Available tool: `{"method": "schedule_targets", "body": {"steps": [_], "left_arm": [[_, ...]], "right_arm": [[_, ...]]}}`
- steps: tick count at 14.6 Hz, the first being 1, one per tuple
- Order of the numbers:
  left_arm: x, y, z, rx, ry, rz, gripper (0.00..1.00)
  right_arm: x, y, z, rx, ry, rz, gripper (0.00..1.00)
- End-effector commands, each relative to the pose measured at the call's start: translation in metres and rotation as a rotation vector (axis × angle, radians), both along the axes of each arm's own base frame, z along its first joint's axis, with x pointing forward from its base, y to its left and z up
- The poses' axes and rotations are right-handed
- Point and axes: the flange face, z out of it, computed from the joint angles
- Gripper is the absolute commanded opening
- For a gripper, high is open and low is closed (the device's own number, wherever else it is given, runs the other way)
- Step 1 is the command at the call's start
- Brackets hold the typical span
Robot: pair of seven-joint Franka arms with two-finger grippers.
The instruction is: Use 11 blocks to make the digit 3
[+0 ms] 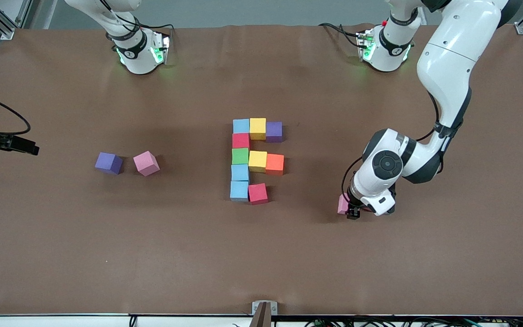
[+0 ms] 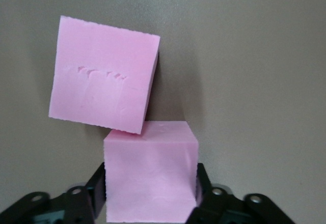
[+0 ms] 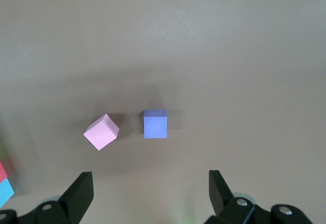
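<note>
Since the digit 3 at the middle of the table lacks only the last cube of the bar nearest the front edge, the left gripper is down at table level toward the left arm's end. Its jaws are closing on both sides of a pink cube, a grip that looks meant for that gap. The empty spot sits just beside the red cube, on the side facing the left arm's end.

A second pink cube lies tilted and touches a corner of the one between the jaws, so it may get nudged on lift-off. The way to the gap looks unobstructed.

The right gripper is moving with fingers spread wide, above a spare pink cube and a spare purple cube, well apart from the digit toward the right arm's end.
</note>
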Motion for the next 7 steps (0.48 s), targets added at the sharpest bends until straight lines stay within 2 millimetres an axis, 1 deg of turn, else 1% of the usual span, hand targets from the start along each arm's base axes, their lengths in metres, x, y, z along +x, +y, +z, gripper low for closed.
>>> {"method": "schedule_targets", "body": {"steps": [1, 2, 3, 4, 6, 7], "left_arm": [[0.0, -0.001, -0.003, 0.006, -0.013, -0.016, 0.22], [-0.001, -0.002, -0.003, 0.007, -0.012, -0.015, 0.19], [0.0, -0.005, 0.0, 0.006, -0.015, -0.01, 0.19], [0.0, -0.009, 0.007, 0.005, -0.017, -0.01, 0.18], [0.001, -0.037, 0.022, 0.01, -0.01, -0.008, 0.18], [0.002, -0.051, 0.029, 0.009, -0.005, 0.021, 0.18]], "right_arm": [[-0.002, -0.014, 0.001, 0.005, 0.005, -0.016, 1.0], [-0.001, -0.013, 0.003, 0.004, -0.004, -0.013, 1.0], [-0.001, -0.007, 0.009, -0.001, -0.013, -0.007, 1.0], [0.0, -0.006, 0.012, -0.002, -0.021, -0.006, 1.0], [0.001, -0.009, 0.016, 0.007, -0.033, -0.016, 1.0], [0.0, -0.004, 0.016, 0.02, -0.03, -0.011, 1.0]]}}
